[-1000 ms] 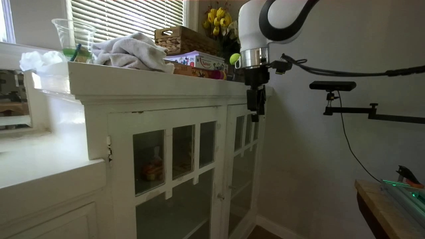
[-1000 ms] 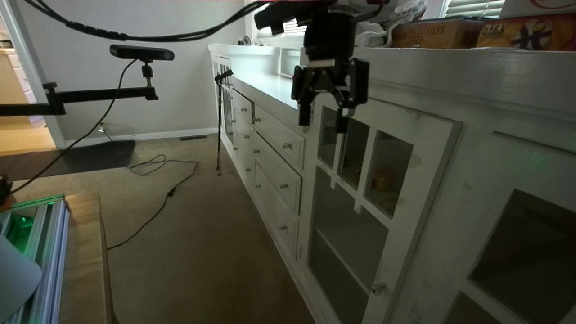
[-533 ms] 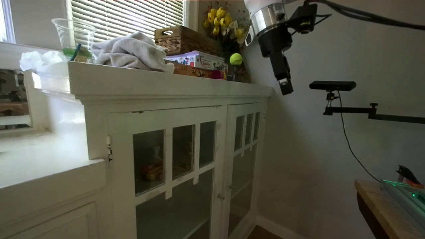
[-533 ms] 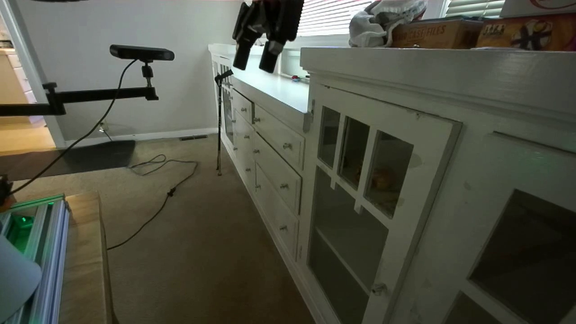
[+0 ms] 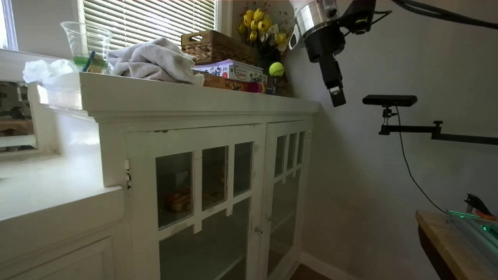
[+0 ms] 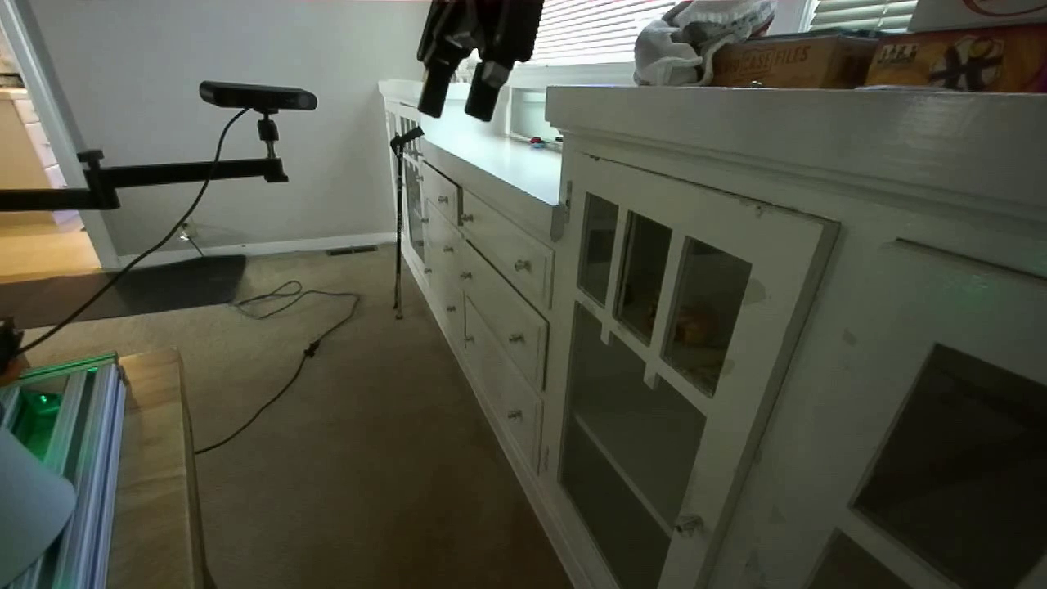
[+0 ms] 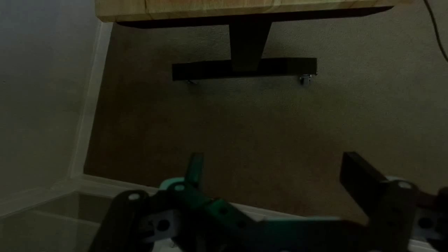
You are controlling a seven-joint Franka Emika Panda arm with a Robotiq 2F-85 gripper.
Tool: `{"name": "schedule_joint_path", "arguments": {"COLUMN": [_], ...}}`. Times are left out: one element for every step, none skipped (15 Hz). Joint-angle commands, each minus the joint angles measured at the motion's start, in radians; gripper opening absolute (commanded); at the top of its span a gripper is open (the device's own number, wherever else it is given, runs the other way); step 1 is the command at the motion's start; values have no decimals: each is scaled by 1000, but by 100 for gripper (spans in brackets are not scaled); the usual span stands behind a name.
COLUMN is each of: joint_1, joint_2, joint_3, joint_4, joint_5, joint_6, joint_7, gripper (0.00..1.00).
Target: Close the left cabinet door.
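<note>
The left cabinet door (image 5: pixel 186 140) is white, with three small glass panes above larger glass. It also shows in an exterior view (image 6: pixel 765 237), where its free side edge is visible and stands slightly proud of the frame. In the other picture it looks nearly flush. Its small knob (image 5: pixel 258 230) is on the free side. My gripper (image 5: pixel 337 99) is up and away from the cabinet, tilted, touching nothing. It also shows in an exterior view (image 6: pixel 458 100), fingers apart. In the wrist view the gripper (image 7: pixel 274 164) is open and empty above the carpet.
The matching glass-paned door (image 5: pixel 272 155) is beside it. A towel (image 5: pixel 151 60), basket (image 5: pixel 210 46), boxes (image 5: pixel 241 72) and tennis ball (image 5: pixel 276 69) sit on top. A camera (image 5: pixel 389 100) on a boom arm and a wooden table (image 5: pixel 432 225) stand opposite.
My gripper has moved up and away from the cabinet front and has tilted. Most of this came in the first half second. The door has not visibly moved.
</note>
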Motion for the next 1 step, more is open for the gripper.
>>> {"name": "schedule_joint_path", "arguments": {"joint_1": [-6], "joint_2": [0], "joint_3": [6], "joint_4": [1], "joint_5": [1], "joint_6": [-1], "joint_7": [-1], "gripper": [100]}}
